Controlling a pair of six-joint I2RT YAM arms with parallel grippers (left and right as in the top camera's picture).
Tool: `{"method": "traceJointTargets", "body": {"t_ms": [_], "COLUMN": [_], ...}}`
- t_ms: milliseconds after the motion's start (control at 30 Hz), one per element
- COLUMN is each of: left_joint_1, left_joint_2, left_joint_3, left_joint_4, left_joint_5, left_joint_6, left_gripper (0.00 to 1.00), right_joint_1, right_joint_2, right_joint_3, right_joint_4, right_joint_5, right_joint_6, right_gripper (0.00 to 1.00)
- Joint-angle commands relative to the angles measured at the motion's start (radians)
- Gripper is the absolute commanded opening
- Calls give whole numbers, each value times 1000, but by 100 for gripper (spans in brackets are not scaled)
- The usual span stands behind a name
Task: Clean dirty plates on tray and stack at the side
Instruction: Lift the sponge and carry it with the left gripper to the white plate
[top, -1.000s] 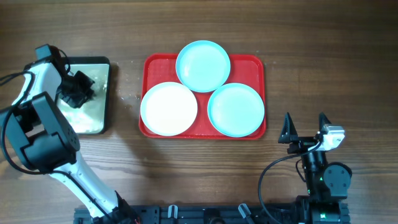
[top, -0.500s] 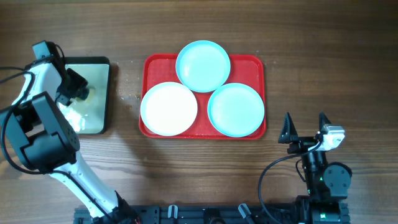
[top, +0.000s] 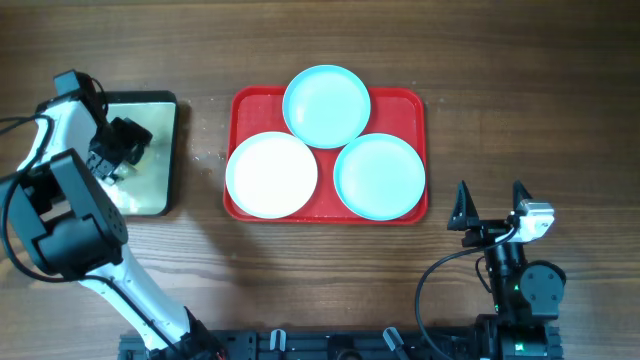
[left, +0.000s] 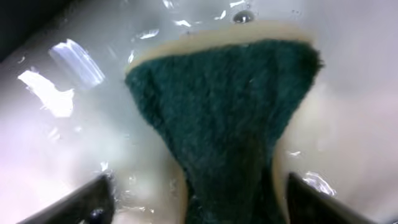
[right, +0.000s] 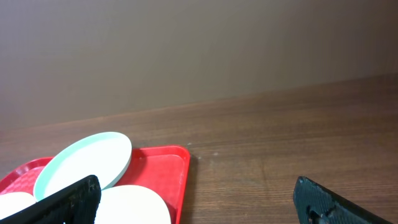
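Note:
Three plates lie on the red tray (top: 405, 100): a white one (top: 271, 175) at front left, a pale turquoise one (top: 326, 105) at the back resting on the other two, and another turquoise one (top: 379, 176) at front right. My left gripper (top: 118, 150) hangs over the cream pan (top: 160, 185), away from the tray. Up close its jaws (left: 200, 198) stand open on either side of a dark green sponge (left: 224, 118) with a gap on each side. My right gripper (top: 491, 190) is open and holds nothing, right of the tray's front corner (right: 181, 155).
The dark-rimmed pan holds wet, shiny liquid (left: 68, 93) around the sponge. Water spots (top: 208, 155) dot the wood between pan and tray. Bare wooden table (right: 280, 137) stretches right of the tray.
My left gripper has gone from shut to open over the pan, now closing on the sponge, and shifted slightly. The plates, tray and right arm have not moved.

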Motion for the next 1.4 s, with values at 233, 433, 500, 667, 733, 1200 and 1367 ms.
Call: {"method": "traceJointTargets", "body": {"t_ms": [233, 433, 500, 667, 733, 1200, 1367], "left_joint_1": [0, 0, 0, 0, 0, -3, 2], "left_joint_2": [55, 55, 55, 50, 21, -402, -192], "left_joint_3": [-41, -41, -41, -41, -26, -7, -165], "left_joint_4": [82, 148, 146, 104, 67, 40, 195], "left_joint_5": [16, -57, -57, -57, -56, -13, -8], "left_joint_6": [-5, 2, 2, 2, 2, 0, -9], "left_gripper": [100, 100, 77, 4, 4, 4, 4], "right_joint_1": [-2, -2, -1, -2, -2, -2, -2], "right_joint_2": [-5, -5, -5, -5, -5, -5, -5], "right_joint_3": [-1, -1, -1, -1, -1, -1, -1], "right_joint_4": [3, 3, 3, 3, 3, 3, 3], "right_joint_5": [13, 14, 13, 14, 14, 14, 13], "right_joint_6": [8, 8, 8, 8, 8, 8, 8], "right_gripper": [100, 100, 100, 100, 100, 100, 100]}}
